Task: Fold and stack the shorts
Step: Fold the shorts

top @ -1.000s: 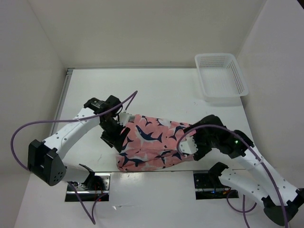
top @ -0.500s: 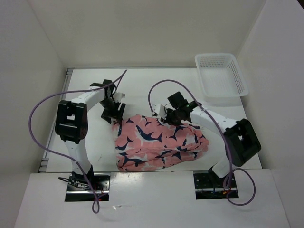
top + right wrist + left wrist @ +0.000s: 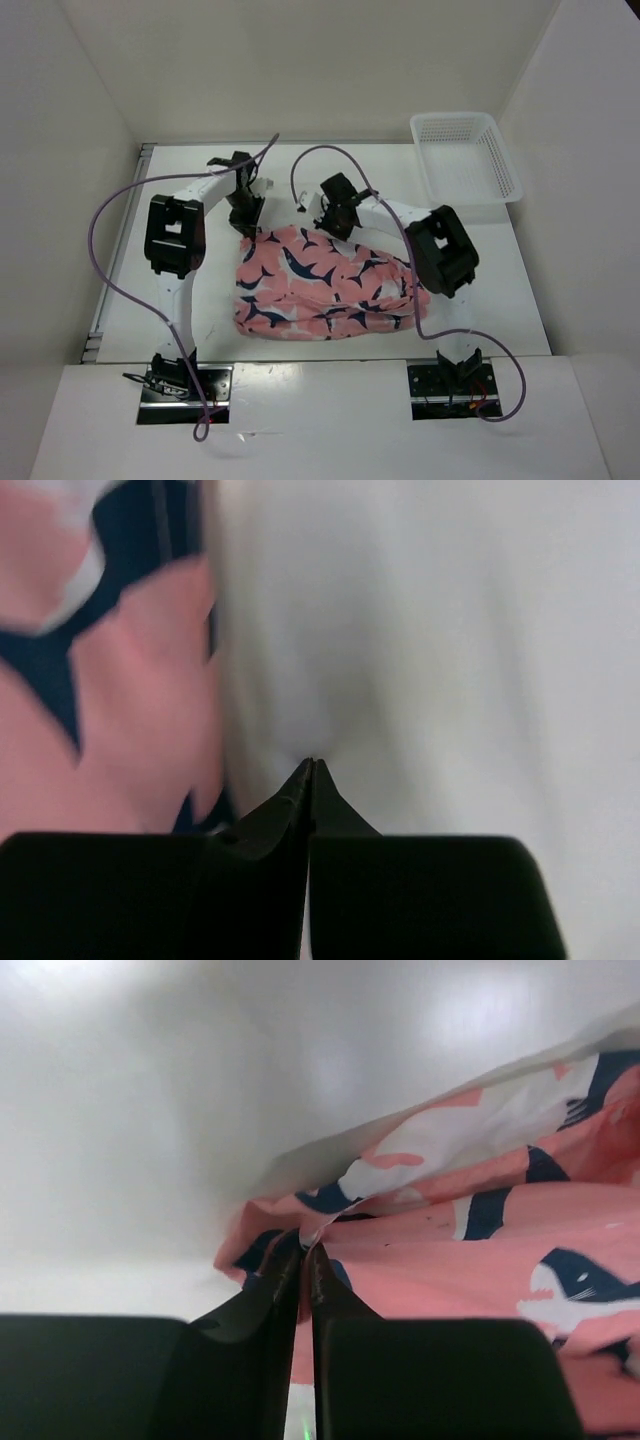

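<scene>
The coral-pink shorts (image 3: 320,285) with navy and white shark shapes lie bunched in the middle of the table. My left gripper (image 3: 248,226) is at their far left corner. In the left wrist view its jaws (image 3: 303,1245) are shut on a thin edge of the shorts (image 3: 480,1260), which lifts slightly off the table. My right gripper (image 3: 322,222) is at the far edge of the shorts near the middle. Its jaws (image 3: 312,763) are fully shut, tips against white table, with the shorts (image 3: 110,710) just to their left and nothing visibly pinched.
A white mesh basket (image 3: 465,160) stands at the far right corner of the table. Purple cables loop over both arms. White walls close in on the left, back and right, and both arm bases sit at the near edge.
Both arms swung from the near sides of the shorts to their far edge. Both grippers closed, the left one onto the fabric edge. The shorts shifted slightly left.
</scene>
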Controlling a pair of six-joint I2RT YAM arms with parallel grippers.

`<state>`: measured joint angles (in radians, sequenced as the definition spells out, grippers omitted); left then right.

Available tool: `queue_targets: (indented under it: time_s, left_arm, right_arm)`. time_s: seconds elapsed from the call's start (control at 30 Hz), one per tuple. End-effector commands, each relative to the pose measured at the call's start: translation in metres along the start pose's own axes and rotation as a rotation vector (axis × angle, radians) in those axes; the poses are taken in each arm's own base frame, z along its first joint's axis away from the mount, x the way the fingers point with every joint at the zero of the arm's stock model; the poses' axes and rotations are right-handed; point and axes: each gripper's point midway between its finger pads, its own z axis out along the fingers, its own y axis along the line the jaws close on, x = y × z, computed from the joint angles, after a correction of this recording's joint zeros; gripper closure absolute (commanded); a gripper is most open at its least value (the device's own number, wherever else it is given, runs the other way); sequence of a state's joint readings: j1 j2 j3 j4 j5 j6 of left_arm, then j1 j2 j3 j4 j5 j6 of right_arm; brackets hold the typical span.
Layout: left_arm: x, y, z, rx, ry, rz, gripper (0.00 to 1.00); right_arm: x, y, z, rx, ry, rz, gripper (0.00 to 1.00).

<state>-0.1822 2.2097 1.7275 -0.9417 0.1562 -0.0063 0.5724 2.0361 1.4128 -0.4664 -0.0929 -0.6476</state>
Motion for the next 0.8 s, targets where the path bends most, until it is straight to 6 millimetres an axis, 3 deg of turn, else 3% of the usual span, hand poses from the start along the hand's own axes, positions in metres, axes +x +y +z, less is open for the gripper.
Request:
queue_targets:
  time_s: [0.0,0.03,0.07,0.1,0.13,0.17,0.2,0.23,0.27,0.3,0.33,0.37,0.4,0.43,0.47,0.5,0.53,0.57,0.6,0.63,0.67,0.7,0.73,0.77]
  left_arm:
    - [-0.077,0.053,0.001,-0.121,-0.210,-0.024,0.86]
    - [-0.114,0.055,-0.023,-0.144,-0.315,-0.010,0.86]
    - [-0.121,0.057,-0.018,-0.144,-0.312,-0.011,0.85]
    - [-0.133,0.059,-0.026,-0.158,-0.338,-0.009,0.83]
    - [-0.145,0.059,-0.035,-0.161,-0.368,-0.005,0.80]
    - [-0.161,0.058,-0.052,-0.166,-0.415,0.001,0.73]
    - [-0.168,0.057,-0.061,-0.168,-0.437,0.004,0.52]
    - [-0.172,0.055,-0.072,-0.170,-0.458,0.007,0.41]
    - [-0.178,0.054,-0.085,-0.173,-0.490,0.011,0.33]
    - [-0.176,0.057,-0.094,-0.168,-0.498,0.003,0.24]
    - [-0.175,0.060,-0.115,-0.168,-0.531,-0.005,0.22]
    - [-0.171,0.059,-0.124,-0.147,-0.540,-0.005,0.20]
    - [-0.160,0.060,-0.120,-0.134,-0.511,-0.016,0.19]
    - [-0.155,0.061,-0.145,-0.132,-0.550,-0.021,0.19]
    - [-0.146,0.055,-0.147,-0.108,-0.539,-0.017,0.19]
    - [-0.137,0.053,-0.174,-0.117,-0.583,-0.017,0.19]
    - [-0.114,0.054,-0.145,-0.107,-0.510,-0.031,0.19]
    - [-0.099,0.052,-0.138,-0.105,-0.491,-0.035,0.19]
    - [-0.084,0.049,-0.151,-0.120,-0.515,-0.033,0.19]
    - [-0.075,0.051,-0.143,-0.134,-0.517,-0.036,0.19]
    - [-0.042,0.051,-0.109,-0.146,-0.418,-0.049,0.19]
    - [-0.034,0.049,-0.112,-0.147,-0.425,-0.048,0.19]
    - [-0.027,0.053,-0.105,-0.147,-0.402,-0.061,0.19]
    - [-0.027,0.054,-0.105,-0.128,-0.405,-0.068,0.19]
  right_arm:
    - [-0.036,-0.072,0.020,0.210,-0.074,0.165,1.00]
    - [-0.073,-0.099,0.007,0.267,-0.152,0.185,1.00]
    - [-0.074,-0.104,0.024,0.267,-0.137,0.197,1.00]
    - [-0.086,-0.112,0.024,0.275,-0.152,0.206,1.00]
    - [-0.115,-0.131,0.004,0.307,-0.212,0.217,1.00]
    - [-0.123,-0.140,0.001,0.309,-0.236,0.250,1.00]
    - [-0.142,-0.152,-0.009,0.333,-0.286,0.264,1.00]
    - [-0.150,-0.156,-0.018,0.342,-0.309,0.277,1.00]
    - [-0.157,-0.159,-0.024,0.347,-0.335,0.312,1.00]
    - [-0.165,-0.163,-0.046,0.370,-0.368,0.330,1.00]
    - [-0.171,-0.165,-0.061,0.379,-0.394,0.343,0.97]
    - [-0.171,-0.163,-0.070,0.379,-0.401,0.357,0.95]
    - [-0.168,-0.154,-0.087,0.357,-0.405,0.352,0.92]
    - [-0.170,-0.140,-0.094,0.330,-0.410,0.339,0.85]
    - [-0.144,-0.116,-0.080,0.262,-0.335,0.350,0.80]
    - [-0.150,-0.099,-0.114,0.200,-0.392,0.330,0.75]
    - [-0.141,-0.083,-0.119,0.153,-0.382,0.310,0.63]
    - [-0.108,-0.052,-0.105,0.073,-0.300,0.302,0.59]
    - [-0.097,-0.039,-0.110,0.042,-0.288,0.261,0.55]
    - [-0.098,-0.029,-0.140,0.033,-0.341,0.225,0.50]
    - [-0.072,-0.008,-0.133,-0.012,-0.291,0.214,0.48]
    - [-0.066,-0.002,-0.139,-0.017,-0.294,0.171,0.46]
    - [-0.065,0.005,-0.159,-0.018,-0.329,0.130,0.44]
    - [-0.050,0.016,-0.153,-0.041,-0.304,0.112,0.40]
